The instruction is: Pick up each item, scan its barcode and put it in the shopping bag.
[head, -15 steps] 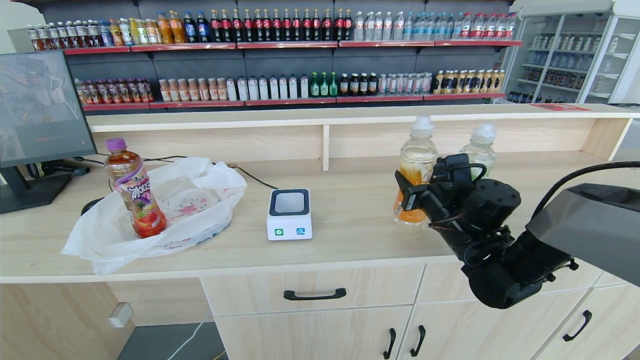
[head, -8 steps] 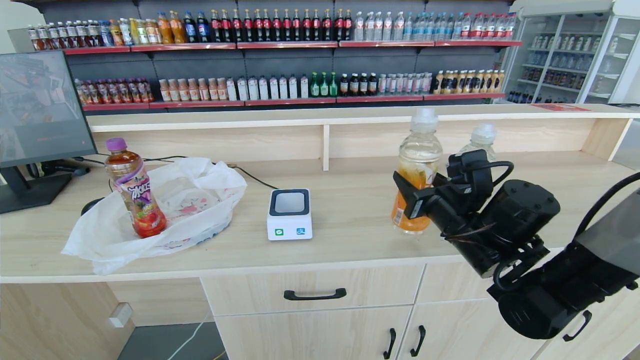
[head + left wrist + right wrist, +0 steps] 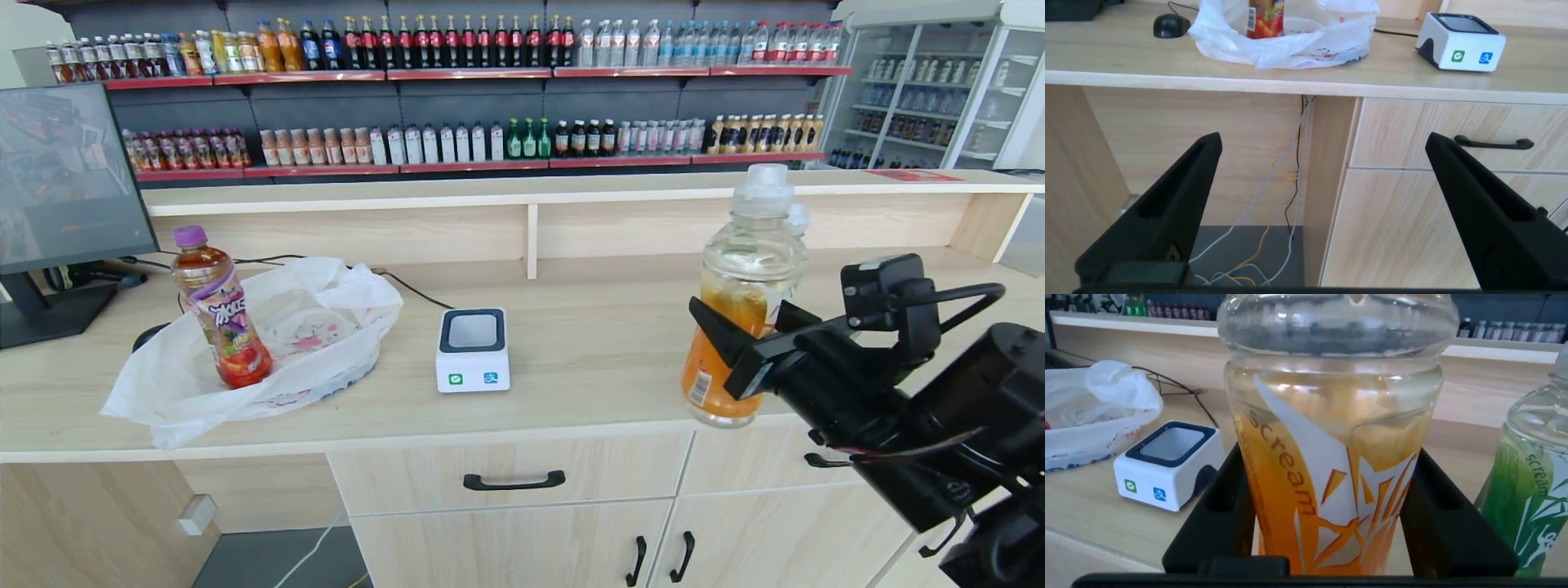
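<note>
A missed scan is the risk to be watched: the scanner (image 3: 473, 349) window is turned upward, while the orange bottle (image 3: 722, 384) is carried upright with its barcode patch (image 3: 700, 390) low on the side, so a tilt will probably be needed. A slip could be caused by that tilt, since a smooth round body is gripped at mid-height only and the drink inside can be expected to slosh. A knock is possible too: a red bottle (image 3: 219, 310) is stood in the shopping bag (image 3: 310, 327), on the scanner's left, and could be toppled at the drop

The right tool (image 3: 747, 335) is clamped on the orange bottle, one finger on each flank. The bottle is held well to the right of the scanner, over the front edge of the desk (image 3: 588, 359) and apparently clear of it. A green bottle (image 3: 1527, 498) is stood on the desk just beside it. The left tool (image 3: 1321, 140) is held with fingers apart, nothing between them, just above desk level on the bag's side of the scanner
</note>
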### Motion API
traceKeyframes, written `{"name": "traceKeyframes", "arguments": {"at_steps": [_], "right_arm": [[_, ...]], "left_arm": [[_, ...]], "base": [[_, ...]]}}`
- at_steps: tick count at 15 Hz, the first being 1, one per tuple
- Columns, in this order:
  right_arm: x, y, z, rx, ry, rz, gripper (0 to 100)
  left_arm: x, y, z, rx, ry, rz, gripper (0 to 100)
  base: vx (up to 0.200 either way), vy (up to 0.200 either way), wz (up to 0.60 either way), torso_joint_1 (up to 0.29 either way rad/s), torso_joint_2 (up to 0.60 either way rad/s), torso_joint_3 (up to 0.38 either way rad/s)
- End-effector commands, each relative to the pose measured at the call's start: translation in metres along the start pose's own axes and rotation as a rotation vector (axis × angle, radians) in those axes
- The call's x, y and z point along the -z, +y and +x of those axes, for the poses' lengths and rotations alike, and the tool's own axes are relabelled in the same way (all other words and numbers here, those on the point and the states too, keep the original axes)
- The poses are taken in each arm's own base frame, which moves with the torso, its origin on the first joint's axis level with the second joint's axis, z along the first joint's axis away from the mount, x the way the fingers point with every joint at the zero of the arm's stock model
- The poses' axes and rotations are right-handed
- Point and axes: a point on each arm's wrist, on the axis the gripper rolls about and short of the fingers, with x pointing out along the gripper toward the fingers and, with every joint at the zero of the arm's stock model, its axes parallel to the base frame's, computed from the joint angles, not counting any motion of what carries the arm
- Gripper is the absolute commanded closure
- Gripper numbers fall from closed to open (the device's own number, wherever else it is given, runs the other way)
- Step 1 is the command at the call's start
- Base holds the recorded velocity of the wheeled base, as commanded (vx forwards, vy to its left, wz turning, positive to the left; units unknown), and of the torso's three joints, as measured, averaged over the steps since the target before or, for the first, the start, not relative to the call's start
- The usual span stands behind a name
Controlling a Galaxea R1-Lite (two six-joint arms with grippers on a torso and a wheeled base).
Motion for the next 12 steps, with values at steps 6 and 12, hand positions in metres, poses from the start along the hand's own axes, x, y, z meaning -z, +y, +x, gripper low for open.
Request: {"name": "traceKeyframes", "arguments": {"at_steps": [6,12], "right_arm": [[-0.018,-0.010,-0.065,-0.013,-0.008,-0.012,100],[-0.020,-0.006,-0.081,-0.077,-0.009,-0.002,100]], "left_arm": [[0.000,0.000,0.000,0.000,-0.001,0.000,0],[0.000,0.000,0.000,0.000,0.000,0.000,0]], "base": [[0.000,0.000,0.00,0.000,0.00,0.000],[0.000,0.000,0.00,0.000,0.00,0.000]]}}
